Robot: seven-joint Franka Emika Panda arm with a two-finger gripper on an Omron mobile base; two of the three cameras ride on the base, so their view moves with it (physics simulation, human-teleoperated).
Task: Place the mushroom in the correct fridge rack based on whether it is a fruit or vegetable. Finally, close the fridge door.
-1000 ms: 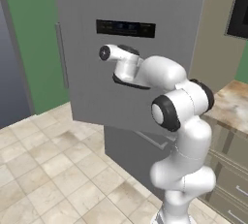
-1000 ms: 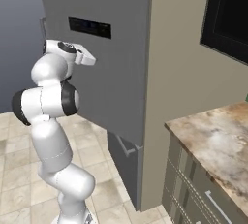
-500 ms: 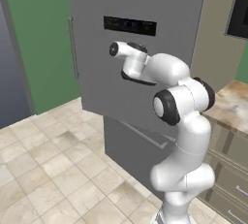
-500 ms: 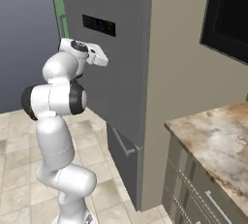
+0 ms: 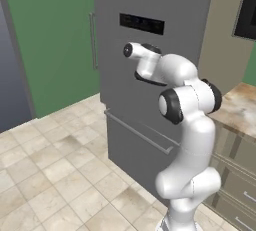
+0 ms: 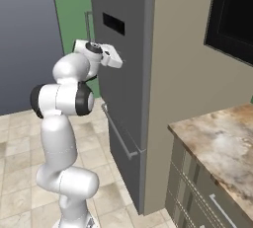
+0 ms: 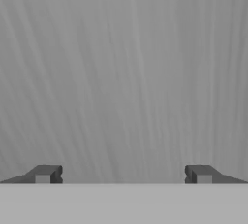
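The two-finger gripper, fingers spread wide and gripping nothing, is facing the tall flat grey fridge door up close. The door is looking shut. Stiff and heavy, it is likely best pushed flat-on, away from its hinge.

Support surfaces: floor and counter.
Beige tiled floor carries the fridge and robot base; marbled brown counter beside it.

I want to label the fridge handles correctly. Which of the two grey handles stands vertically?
The bar handle on the upper fridge door, left of the black display. The other handle, on the lower drawer front, runs horizontally.
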